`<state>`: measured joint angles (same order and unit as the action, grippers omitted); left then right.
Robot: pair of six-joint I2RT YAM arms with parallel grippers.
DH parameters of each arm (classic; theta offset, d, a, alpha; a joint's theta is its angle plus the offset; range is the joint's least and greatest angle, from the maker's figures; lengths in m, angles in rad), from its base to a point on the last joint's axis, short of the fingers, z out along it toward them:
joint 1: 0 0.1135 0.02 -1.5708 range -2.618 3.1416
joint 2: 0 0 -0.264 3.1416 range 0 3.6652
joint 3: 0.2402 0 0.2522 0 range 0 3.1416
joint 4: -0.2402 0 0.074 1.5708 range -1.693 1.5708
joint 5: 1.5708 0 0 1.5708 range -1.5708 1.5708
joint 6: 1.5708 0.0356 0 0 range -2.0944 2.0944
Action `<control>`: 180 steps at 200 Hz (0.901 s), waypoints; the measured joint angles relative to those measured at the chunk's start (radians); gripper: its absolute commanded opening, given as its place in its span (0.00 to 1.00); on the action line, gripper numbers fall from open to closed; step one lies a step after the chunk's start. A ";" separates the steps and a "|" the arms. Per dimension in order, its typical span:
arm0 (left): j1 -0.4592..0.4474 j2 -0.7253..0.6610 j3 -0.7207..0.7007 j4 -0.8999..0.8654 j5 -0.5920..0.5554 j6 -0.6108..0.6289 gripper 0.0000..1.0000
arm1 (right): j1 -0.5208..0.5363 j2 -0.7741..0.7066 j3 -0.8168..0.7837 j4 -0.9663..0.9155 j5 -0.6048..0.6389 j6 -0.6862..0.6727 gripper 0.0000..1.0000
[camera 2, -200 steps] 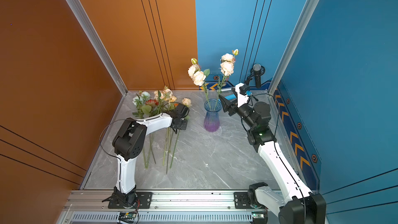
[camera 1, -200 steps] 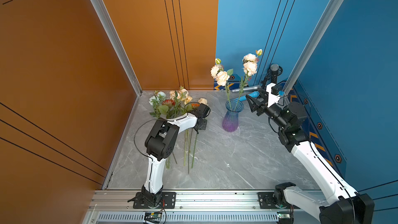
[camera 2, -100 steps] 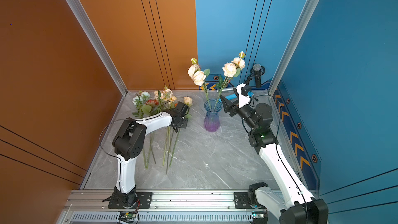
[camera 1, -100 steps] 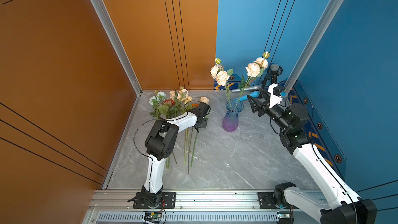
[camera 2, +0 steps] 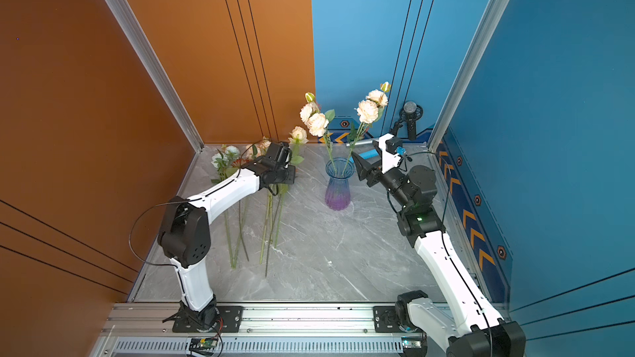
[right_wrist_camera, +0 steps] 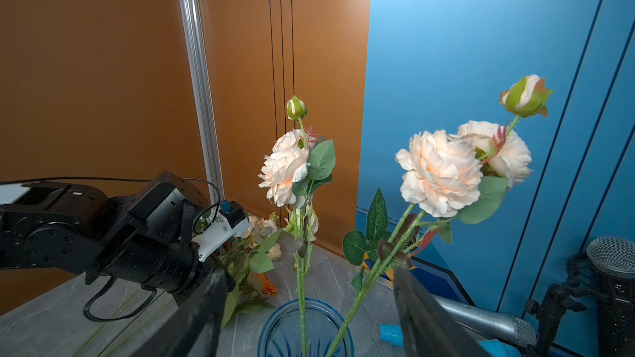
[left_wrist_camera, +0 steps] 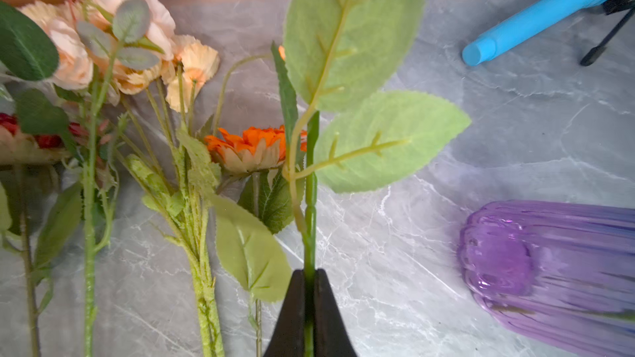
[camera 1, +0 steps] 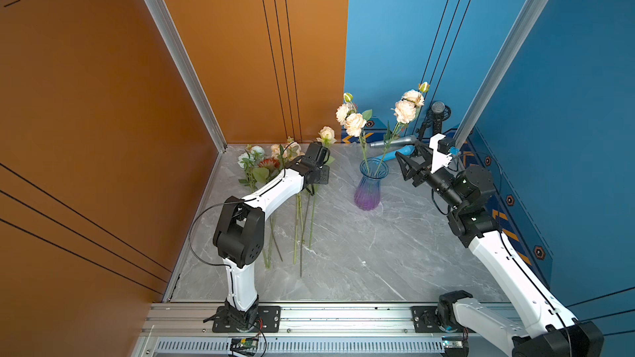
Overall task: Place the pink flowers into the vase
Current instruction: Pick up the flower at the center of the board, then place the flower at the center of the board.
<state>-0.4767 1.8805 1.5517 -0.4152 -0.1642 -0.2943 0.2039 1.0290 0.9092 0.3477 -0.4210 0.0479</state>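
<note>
Left end effector (left_wrist_camera: 309,273) clamped on a loose pink stem (left_wrist_camera: 311,200), whose long axis ran from the desk (camera 1: 343,252) front toward the back wall (camera 1: 257,63). The vase (camera 1: 369,183), holding two pink stems (camera 1: 354,123), stood to its right; right end effector (right_wrist_camera: 309,278) gaped beside it.

Both top views are brightly lit; soft shadows are cast on the marble tabletop (camera 1: 343,252). A glare patch is seen on the blue wall (right_wrist_camera: 446,46) in the right wrist view, where the fingers (right_wrist_camera: 422,310) of the right gripper (right_wrist_camera: 309,274) are blurred. In the left wrist view the large leaf (left_wrist_camera: 354,29) and the vase (left_wrist_camera: 549,269) are soft.
</note>
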 measured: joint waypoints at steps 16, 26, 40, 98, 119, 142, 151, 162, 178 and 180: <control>0.000 -0.045 -0.004 0.008 0.000 0.007 0.01 | 0.000 0.000 0.000 0.000 0.000 0.000 0.77; 0.001 -0.087 -0.021 0.024 -0.001 0.010 0.01 | 0.000 0.000 0.000 0.000 0.000 0.001 0.77; 0.005 -0.153 -0.057 0.054 -0.001 0.011 0.01 | 0.001 0.000 0.000 0.000 0.000 0.001 0.77; 0.030 -0.377 -0.225 0.229 0.008 0.046 0.02 | 0.021 0.000 0.000 0.000 -0.005 0.005 0.77; 0.032 -0.440 -0.314 0.311 0.015 0.064 0.02 | 0.026 0.001 0.000 0.000 -0.005 0.005 0.77; 0.045 -0.490 -0.399 0.396 0.053 0.070 0.02 | 0.030 0.003 0.000 0.000 -0.008 0.005 0.77; 0.058 -0.501 -0.424 0.429 0.085 0.070 0.02 | 0.033 0.005 0.000 0.000 -0.012 0.005 0.77; 0.077 -0.512 -0.455 0.476 0.127 0.067 0.02 | 0.038 0.006 0.000 0.000 -0.013 0.005 0.77; 0.103 -0.523 -0.494 0.533 0.203 0.057 0.03 | 0.040 0.007 0.000 0.000 -0.019 0.005 0.77; 0.106 -0.523 -0.496 0.537 0.212 0.056 0.03 | 0.040 0.007 0.000 0.000 -0.019 0.005 0.77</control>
<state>-0.3706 1.3579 1.0554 0.1219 0.0483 -0.2386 0.2436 1.0359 0.9092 0.3473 -0.4400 0.0525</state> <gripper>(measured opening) 0.075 0.769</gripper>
